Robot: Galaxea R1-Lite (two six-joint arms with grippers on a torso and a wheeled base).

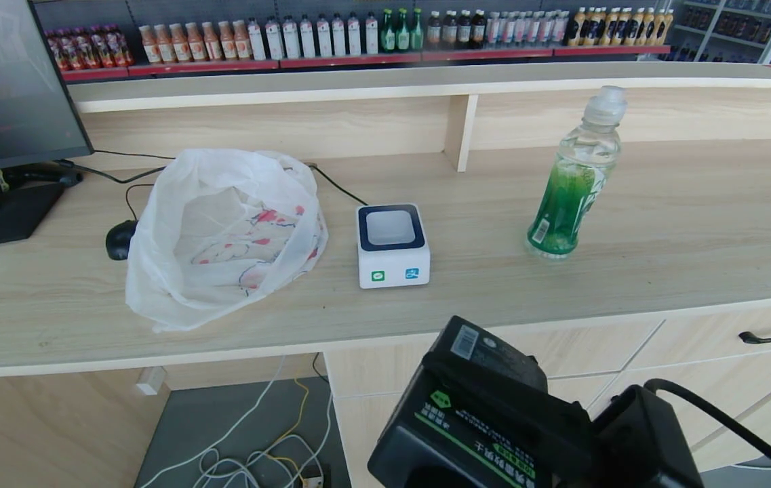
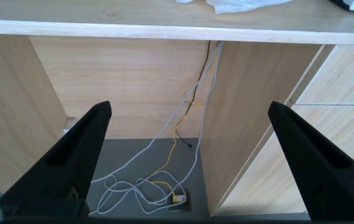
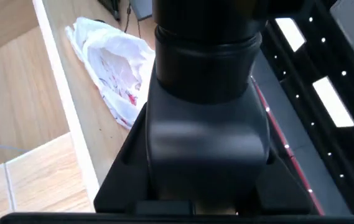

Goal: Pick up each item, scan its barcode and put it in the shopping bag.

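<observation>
A small shop's checkout — a pale wooden counter [image 1: 683,224] with a payment scanner box [image 1: 392,245], a monitor [image 1: 9,81] on a stand and an open white plastic shopping bag [image 1: 222,234]. Behind it, long shelves [image 1: 358,62] with red edge rails hold rows of bottled drinks.

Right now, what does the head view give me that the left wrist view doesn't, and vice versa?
Head view adds: the green bottle standing on the counter, the mouse and the black container held low in front. Left wrist view adds: the open left hand below the counter edge. Shared: the scanner, the shopping bag, the counter's front edge and the loose cables underneath.
</observation>
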